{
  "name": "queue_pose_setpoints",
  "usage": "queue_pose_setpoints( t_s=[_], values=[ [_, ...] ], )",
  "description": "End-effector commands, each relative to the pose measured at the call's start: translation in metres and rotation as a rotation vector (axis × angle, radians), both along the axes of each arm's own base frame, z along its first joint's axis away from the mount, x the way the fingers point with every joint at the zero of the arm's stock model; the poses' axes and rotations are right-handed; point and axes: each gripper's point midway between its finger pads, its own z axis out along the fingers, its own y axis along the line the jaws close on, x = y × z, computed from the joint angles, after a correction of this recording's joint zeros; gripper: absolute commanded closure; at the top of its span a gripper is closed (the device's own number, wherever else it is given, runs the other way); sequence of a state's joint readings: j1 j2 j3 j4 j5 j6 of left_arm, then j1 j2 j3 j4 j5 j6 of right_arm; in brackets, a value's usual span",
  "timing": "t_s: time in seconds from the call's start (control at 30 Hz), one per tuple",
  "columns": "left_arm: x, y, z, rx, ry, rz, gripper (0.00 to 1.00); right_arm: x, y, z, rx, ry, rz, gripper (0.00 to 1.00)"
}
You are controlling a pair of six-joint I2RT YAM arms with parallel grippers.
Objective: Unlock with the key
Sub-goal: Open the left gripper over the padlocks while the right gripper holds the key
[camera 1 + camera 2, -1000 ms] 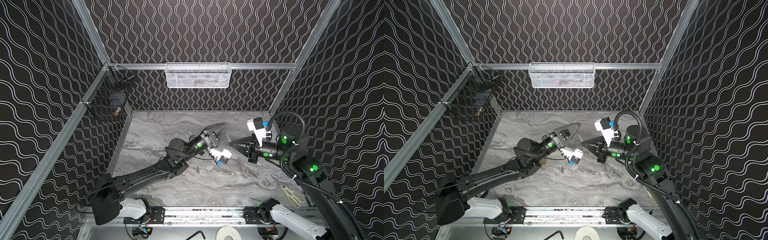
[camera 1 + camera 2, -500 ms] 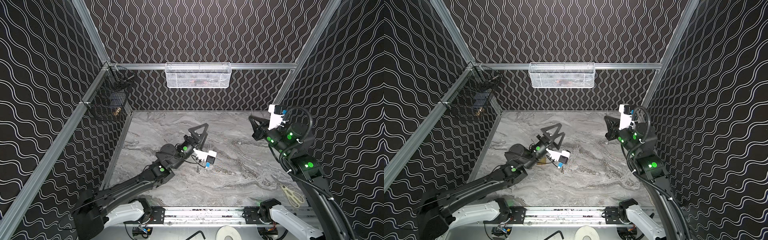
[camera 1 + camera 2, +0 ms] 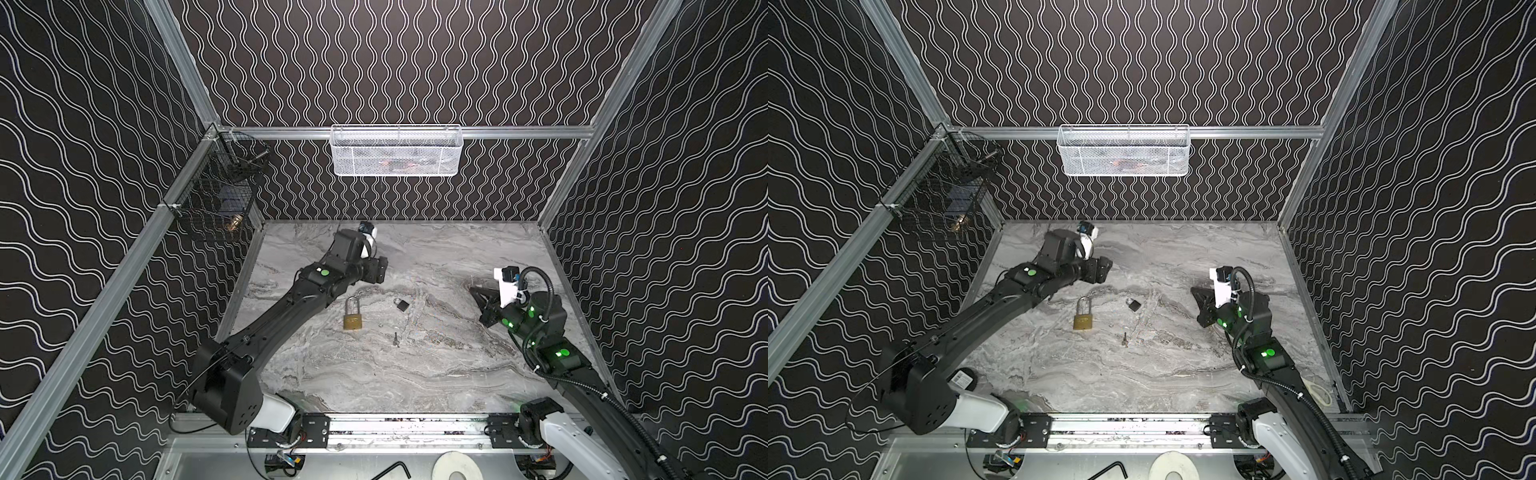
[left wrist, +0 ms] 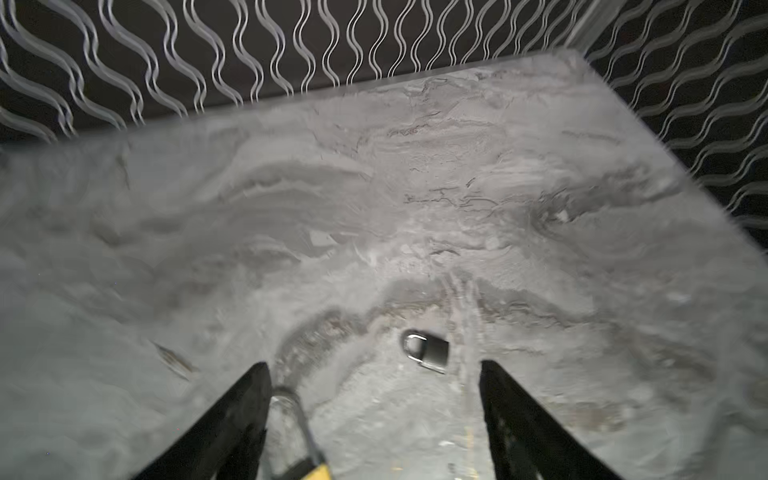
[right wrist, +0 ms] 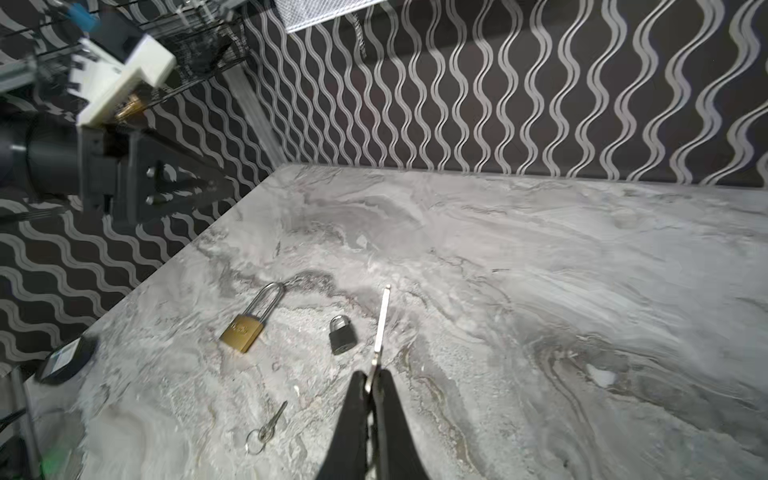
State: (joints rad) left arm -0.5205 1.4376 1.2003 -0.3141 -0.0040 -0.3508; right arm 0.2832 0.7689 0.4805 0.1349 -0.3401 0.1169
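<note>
Long-shackle padlock (image 3: 353,322) lies on the surface (image 3: 415,374), small padlock (image 3: 401,304) near it on the right. Ringed key (image 3: 396,339) sits in front of the small padlock, clear of both.

Robot lab test cell — aluminium frame (image 3: 519,132) (wavy-print black walls (image 3: 415,62)), marbled tabletop (image 3: 415,365), arm-mounting rail (image 3: 399,428).

Both arms are matte black with boxy joints. The left arm (image 3: 291,316) is thick and smooth, with a white shell (image 3: 274,411) at its base; the right arm (image 3: 557,357) is looped by a ribbed black cable (image 3: 549,282). Green lights (image 3: 324,272) glow on the joints, a white bracket (image 3: 506,289) caps the wrist, and the fingers (image 4: 232,424) are black tapered wedges, with small screws (image 5: 150,172) on a side plate.
</note>
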Motion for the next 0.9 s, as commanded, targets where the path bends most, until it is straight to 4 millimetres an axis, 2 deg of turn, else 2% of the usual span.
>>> queue_pose_setpoints(
  t_s=[0.0, 0.1, 0.17, 0.2, 0.3, 0.4, 0.5, 0.6, 0.73, 0.87],
  values=[
    [0.002, -0.018, -0.012, -0.339, 0.23, 0.212, 0.24, -0.001, 0.008, 0.013, 0.041, -0.094, 0.048, 1.0],
    [-0.001, -0.026, -0.041, -0.243, 0.321, 0.284, 0.32, -0.008, 0.011, 0.007, 0.086, -0.1, 0.071, 1.0],
    [-0.007, -0.015, -0.065, -0.196, 0.358, 0.435, 0.37, -0.013, 0.011, -0.003, 0.095, -0.1, 0.081, 1.0],
    [-0.012, -0.006, -0.081, -0.196, 0.402, 0.529, 0.37, -0.015, 0.011, -0.011, 0.097, -0.09, 0.081, 1.0],
    [-0.024, -0.001, -0.113, -0.173, 0.522, 0.685, 0.37, -0.024, 0.011, -0.03, 0.119, -0.057, 0.097, 1.0],
    [-0.034, 0.0, -0.126, -0.032, 0.637, 0.793, 0.38, -0.04, 0.016, -0.039, 0.164, -0.064, 0.15, 1.0],
    [-0.036, -0.011, -0.129, 0.042, 0.703, 0.833, 0.39, -0.049, 0.017, -0.048, 0.185, -0.083, 0.171, 1.0],
    [-0.033, -0.027, -0.135, 0.018, 0.715, 0.84, 0.41, -0.054, 0.022, -0.043, 0.187, -0.106, 0.205, 1.0],
    [-0.038, -0.035, -0.146, 0.028, 0.756, 0.866, 0.44, -0.054, 0.021, -0.043, 0.177, -0.114, 0.181, 1.0],
    [-0.034, -0.042, -0.154, 0.005, 0.753, 0.868, 0.47, -0.056, 0.022, -0.042, 0.184, -0.12, 0.197, 1.0]
  ],
)
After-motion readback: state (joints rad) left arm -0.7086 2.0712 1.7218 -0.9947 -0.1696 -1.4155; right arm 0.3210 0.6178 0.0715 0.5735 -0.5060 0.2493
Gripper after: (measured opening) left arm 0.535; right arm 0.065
